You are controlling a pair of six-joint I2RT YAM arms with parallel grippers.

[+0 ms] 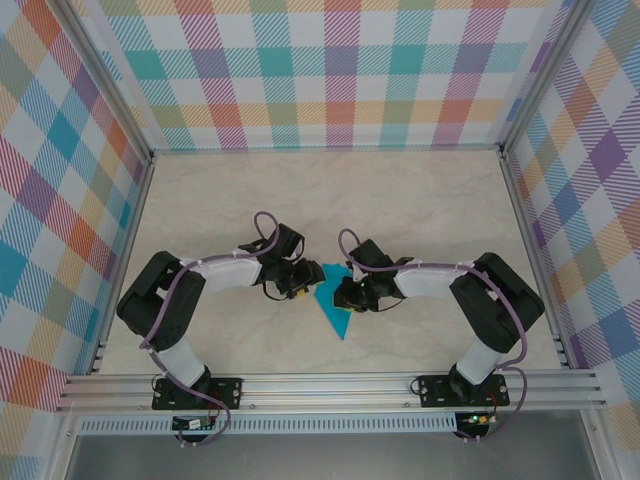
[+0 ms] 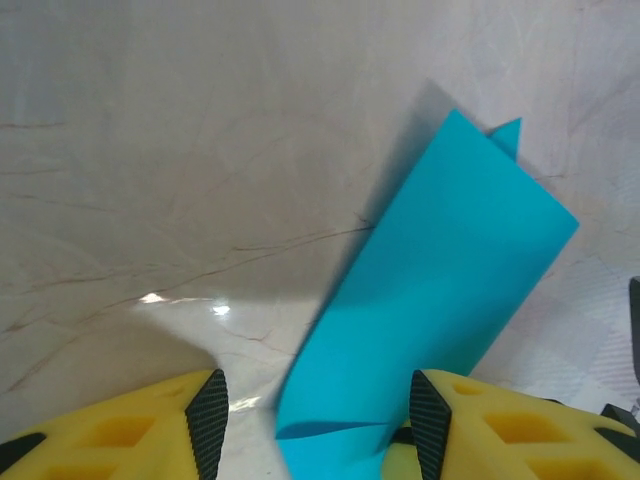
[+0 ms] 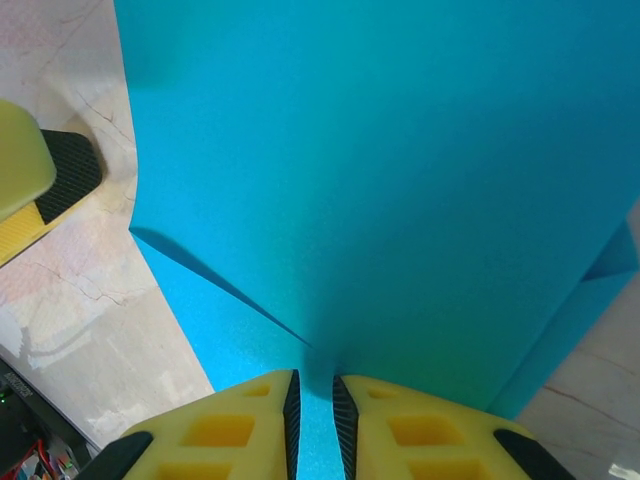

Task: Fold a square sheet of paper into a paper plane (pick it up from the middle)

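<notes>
One teal sheet of paper (image 1: pixel 333 305), folded, lies mid counter (image 1: pixel 420 200) btwn 2 claws; they hide its top part. Right claw (image 3: pixel 316 415) is narrow, slightly open over the paper. Left claw (image 2: pixel 318 425) is wide, w/ a lifted paper flap btwn its pads, not squeezed.

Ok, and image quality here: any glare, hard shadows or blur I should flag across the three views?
Top external: evenly lit and sharp, no glare. Left wrist: small glare spots on the table; the teal paper throws a dark shadow beside it. Right wrist: the paper sits very close and looks grainy, with a shadowed crease; the right gripper open over it is sharp.
</notes>
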